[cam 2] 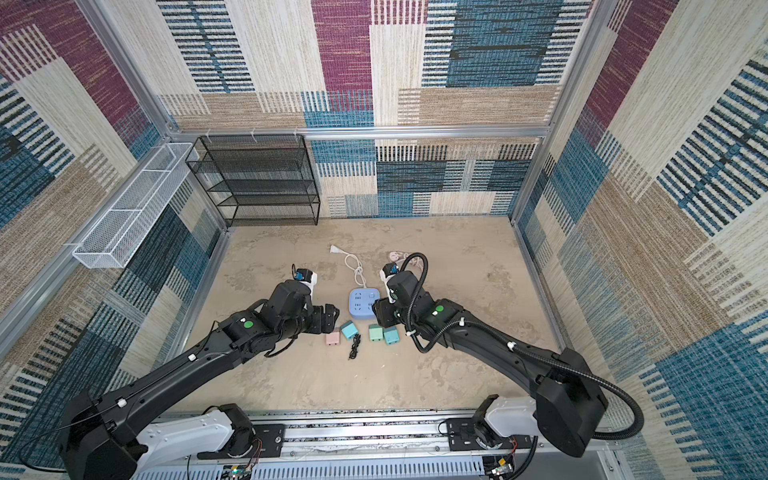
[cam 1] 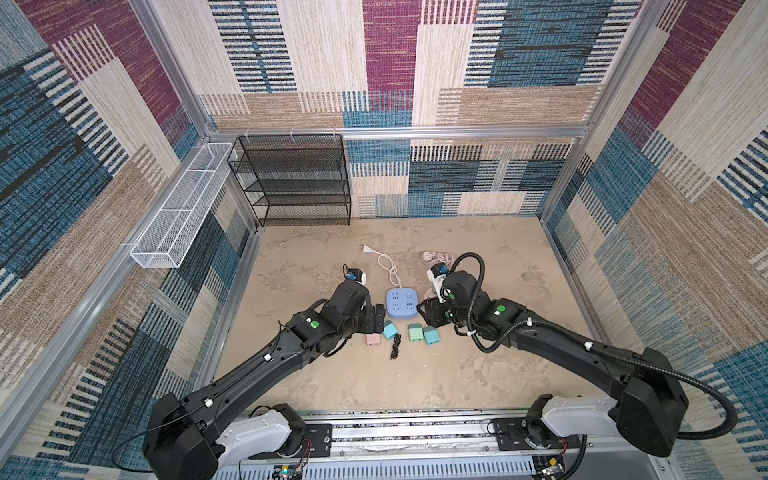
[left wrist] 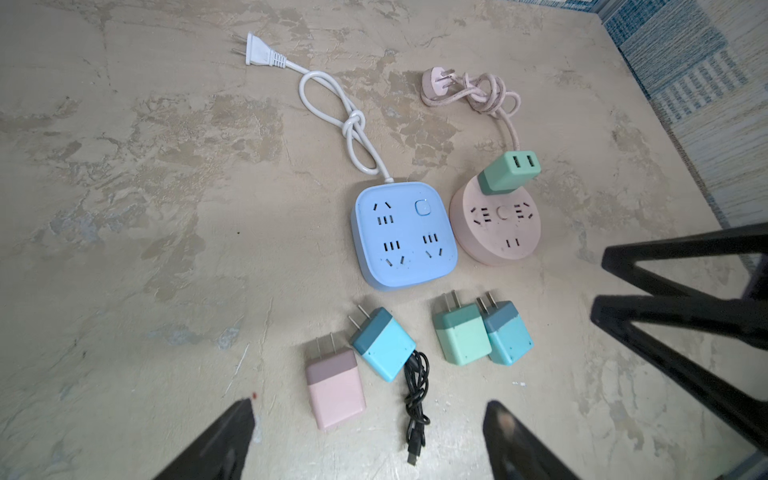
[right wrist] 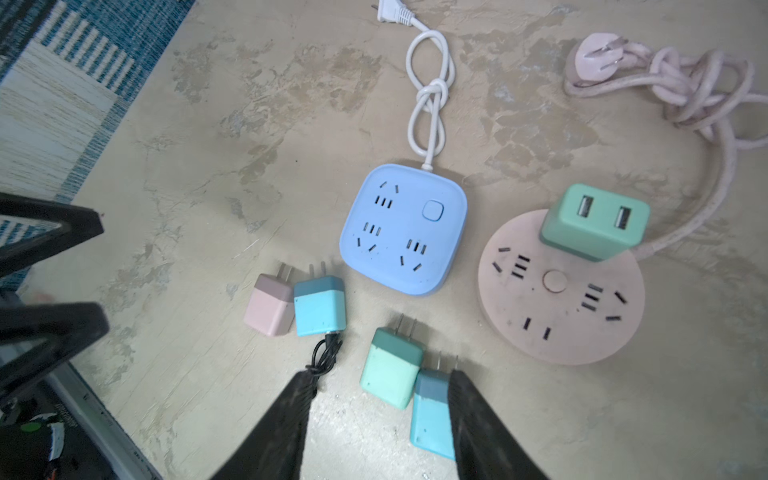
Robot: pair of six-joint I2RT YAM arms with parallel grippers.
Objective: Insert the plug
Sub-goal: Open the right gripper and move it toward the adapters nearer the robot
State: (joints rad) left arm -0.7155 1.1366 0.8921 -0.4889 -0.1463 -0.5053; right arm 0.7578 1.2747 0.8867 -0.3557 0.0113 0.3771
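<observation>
- Your right hand (right wrist: 380, 376) hangs over the mottled beige bench (right wrist: 208, 166). Its jaws stand part open well above a two-tone blue cube charger plug (right wrist: 430, 415) and a mint green cube charger plug (right wrist: 390, 370), clamped on neither.
- Your left hand (left wrist: 370, 405) is wide apart and empty above a pink cube charger plug (left wrist: 334, 390) and a sky-blue cube charger plug (left wrist: 384, 345) trailing a coiled black cable (left wrist: 417, 399).
- Done: a green two-port charger plug (right wrist: 594, 224) stands seated in the round pink power strip (right wrist: 557, 307).
- Left: four plugs lie loose, and every socket on the square blue power strip (right wrist: 403, 228) is empty. I judge the next pick not yet made.
</observation>
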